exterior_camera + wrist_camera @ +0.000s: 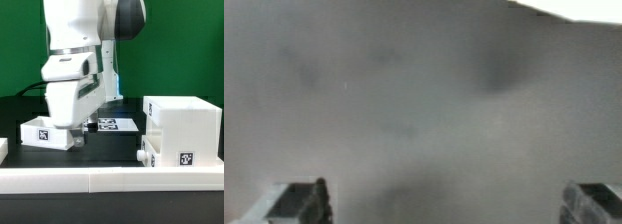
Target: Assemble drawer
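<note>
Right, I'm low over the tray [42, 132] at the exterior view's left. My fingers [79, 133] are down at its right end, beside the wall or touching it; I can't tell which. The housing [182, 122] stands well apart at the exterior view's right. What looks like the second tray [149, 156] sits low at its left front corner. The marker board [112, 125] lies between them, further back on the counter [115, 148], and the rail [100, 180] runs along the front.

I judge this to be the pick-up of the tray. To do it well, I want one wall squarely between my fingers and a straight descent. I should close gently on that wall rather than nudge the tray along the counter. A level grip matters, since a tilted tray would likely jam at the housing's opening.

Now the wrist view: a pale blur fills it, too close to read. My fingertips [299, 203] sit at opposite edges of the picture. So I'm spread wide and released, with nothing clamped that I can make out.
</note>
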